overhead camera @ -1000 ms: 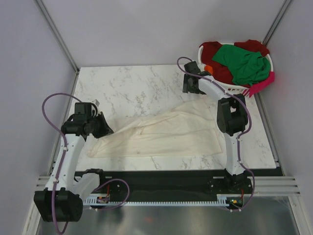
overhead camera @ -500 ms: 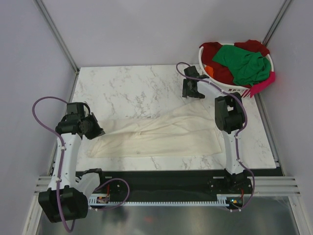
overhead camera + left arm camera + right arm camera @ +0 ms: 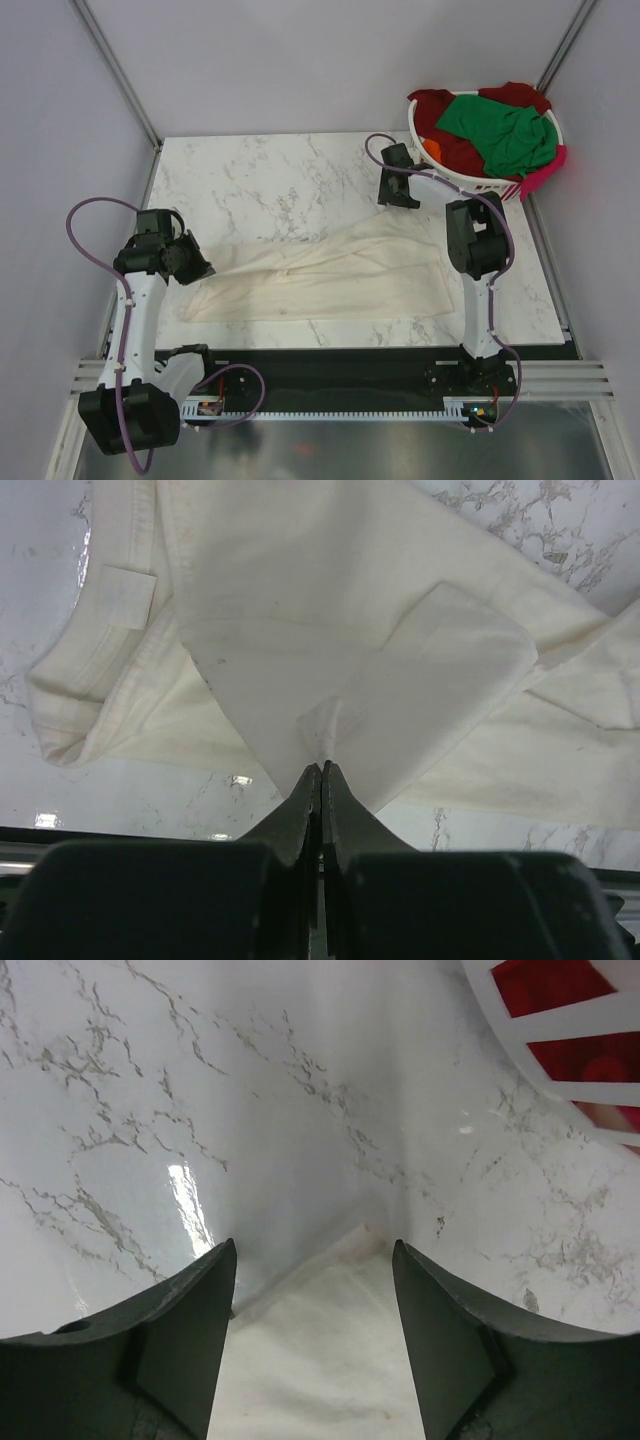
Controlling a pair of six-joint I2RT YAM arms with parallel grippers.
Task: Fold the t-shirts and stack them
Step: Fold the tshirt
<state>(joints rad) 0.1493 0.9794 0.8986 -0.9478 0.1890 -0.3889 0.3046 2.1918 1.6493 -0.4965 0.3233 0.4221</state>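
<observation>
A cream t-shirt (image 3: 330,275) lies stretched out across the marble table (image 3: 260,175). My left gripper (image 3: 205,268) is shut on a pinch of its fabric at the left end. In the left wrist view the gripper (image 3: 321,767) has its jaws pressed together, and the t-shirt (image 3: 300,630) rises in a peak from them. My right gripper (image 3: 400,200) stands open over the shirt's far right corner. In the right wrist view the gripper (image 3: 312,1245) has its fingers on either side of that cream corner (image 3: 320,1340), not touching it. More t-shirts, green (image 3: 495,130), dark red (image 3: 445,112), orange (image 3: 430,150) and pink (image 3: 545,170), sit heaped in the basket.
A white slatted laundry basket (image 3: 470,178) stands at the table's back right corner, close beside my right gripper; its wall (image 3: 560,1070) shows in the right wrist view. Grey walls enclose the table at the back and both sides.
My left gripper pulled the shirt's left end further left, then held still. The right gripper lowered toward the table and its jaws have narrowed.
</observation>
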